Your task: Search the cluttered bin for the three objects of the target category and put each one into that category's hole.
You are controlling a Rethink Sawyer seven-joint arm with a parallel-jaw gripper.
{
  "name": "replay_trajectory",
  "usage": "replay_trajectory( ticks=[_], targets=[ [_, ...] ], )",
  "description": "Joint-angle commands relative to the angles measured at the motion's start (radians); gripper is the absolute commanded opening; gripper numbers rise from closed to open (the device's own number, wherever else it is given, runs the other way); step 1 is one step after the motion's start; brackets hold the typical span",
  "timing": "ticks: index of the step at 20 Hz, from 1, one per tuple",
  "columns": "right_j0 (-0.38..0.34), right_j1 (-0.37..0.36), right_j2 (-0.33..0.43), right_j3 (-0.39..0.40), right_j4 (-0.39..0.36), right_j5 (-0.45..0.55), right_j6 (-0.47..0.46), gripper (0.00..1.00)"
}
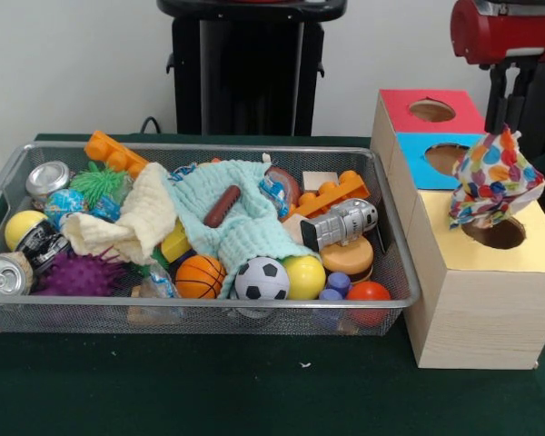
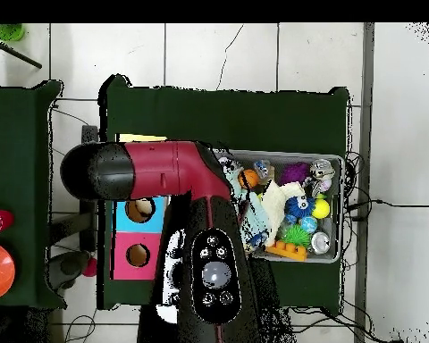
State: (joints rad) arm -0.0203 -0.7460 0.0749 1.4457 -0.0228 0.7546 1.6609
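Observation:
A scrunched polka-dot fabric piece (image 1: 495,177) hangs from my gripper (image 1: 510,127), which is shut on its top. It hangs right over the round dark hole (image 1: 496,234) of the yellow-topped wooden box (image 1: 481,300), with its lower edge at the hole's rim. The silver wire mesh bin (image 1: 18,163) stands to the left, full of toys. I cannot make out any other patterned fabric pieces in it. In the overhead view my arm (image 2: 164,171) covers the yellow-topped box and the gripper; the bin (image 2: 334,255) shows to its right.
Blue-topped box (image 1: 418,168) and red-topped box (image 1: 400,104) stand behind the yellow one. In the bin lie a mint-green cloth (image 1: 245,222), a pale-yellow cloth (image 1: 132,222), a soccer ball (image 1: 262,279), a basketball (image 1: 200,277), cans, orange bricks and a toy robot (image 1: 341,222).

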Motion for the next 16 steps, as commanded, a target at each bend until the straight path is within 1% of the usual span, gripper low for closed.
replay_trajectory(
  ticks=[1, 7, 16],
  targets=[
    [0.001, 0.045, -0.010, 0.001, 0.046, -0.038, 0.254, 0.00],
    [0.012, 0.060, -0.018, -0.016, 0.062, -0.038, 0.249, 0.00],
    [0.010, 0.065, -0.021, -0.003, 0.059, -0.069, 0.227, 0.00]
  ],
)
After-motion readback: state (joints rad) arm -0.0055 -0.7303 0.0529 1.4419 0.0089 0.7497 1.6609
